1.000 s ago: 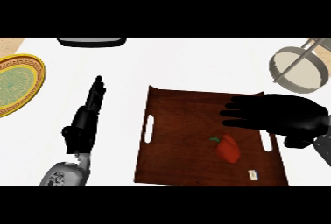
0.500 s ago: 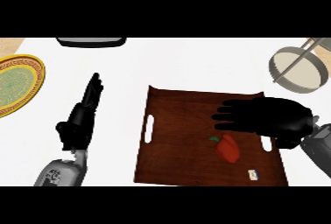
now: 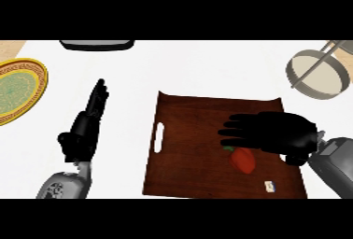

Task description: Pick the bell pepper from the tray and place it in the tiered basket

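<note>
A red bell pepper with a green stem lies on the dark brown wooden tray, right of the tray's middle. My right hand hovers palm down over the tray, fingers spread and pointing left, just above the pepper and partly covering its top. It holds nothing. The tiered basket, grey metal with a pale bottom, stands at the far right. My left hand rests open on the white counter left of the tray, fingers straight and pointing away.
A yellow and green plate sits at the left edge. A dark grey object lies at the counter's far edge. A small white and blue tag lies on the tray near its front right corner.
My right hand has moved left and toward me over the tray, coming to just above the pepper. The left hand has shifted slightly. The pepper has not moved.
</note>
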Controlling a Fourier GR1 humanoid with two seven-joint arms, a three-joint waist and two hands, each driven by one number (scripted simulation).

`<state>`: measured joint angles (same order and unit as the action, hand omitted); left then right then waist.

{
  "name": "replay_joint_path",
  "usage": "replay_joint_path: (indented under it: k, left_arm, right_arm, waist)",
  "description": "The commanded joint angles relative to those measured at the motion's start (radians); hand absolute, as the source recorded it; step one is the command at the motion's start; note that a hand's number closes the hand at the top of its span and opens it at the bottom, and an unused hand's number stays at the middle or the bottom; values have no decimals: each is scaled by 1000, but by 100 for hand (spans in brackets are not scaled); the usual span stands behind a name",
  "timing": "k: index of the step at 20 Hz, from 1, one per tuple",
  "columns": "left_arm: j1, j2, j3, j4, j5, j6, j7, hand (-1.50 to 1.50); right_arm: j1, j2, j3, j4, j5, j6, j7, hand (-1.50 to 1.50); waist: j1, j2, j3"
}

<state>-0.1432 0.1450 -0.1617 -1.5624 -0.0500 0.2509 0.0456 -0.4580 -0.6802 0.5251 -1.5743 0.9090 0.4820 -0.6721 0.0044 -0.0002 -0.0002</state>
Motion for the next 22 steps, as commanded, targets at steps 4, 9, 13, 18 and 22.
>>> replay_joint_path:
  k: [4, 9, 13, 18, 22]
  left_arm:
    - [32, -11, 4, -43, -15, -16, 31, 0]
    - [-36, -39, 43, 66, -19, -17, -33, 0]
    - [-67, -33, 52, 79, -32, -24, -3, 0]
    - [-16, -58, 47, 78, -39, -26, -53, 0]
    - [8, -58, 17, -16, -73, -22, 19, 0]
  right_arm:
    - [22, 43, -2, -2, 54, 72, -44, -150]
    - [27, 76, 5, 40, 92, 54, -44, -150]
    - [9, 140, 43, 119, 122, 26, -33, -150]
    - [30, 127, -9, 130, 119, 25, -88, -150]
    - [18, 195, 7, 212, 146, -3, -82, -150]
  waist:
    - [-1, -1, 0]
    - [-4, 0, 0]
    - [-1, 2, 0]
    - [-3, 1, 0]
    - [2, 1, 0]
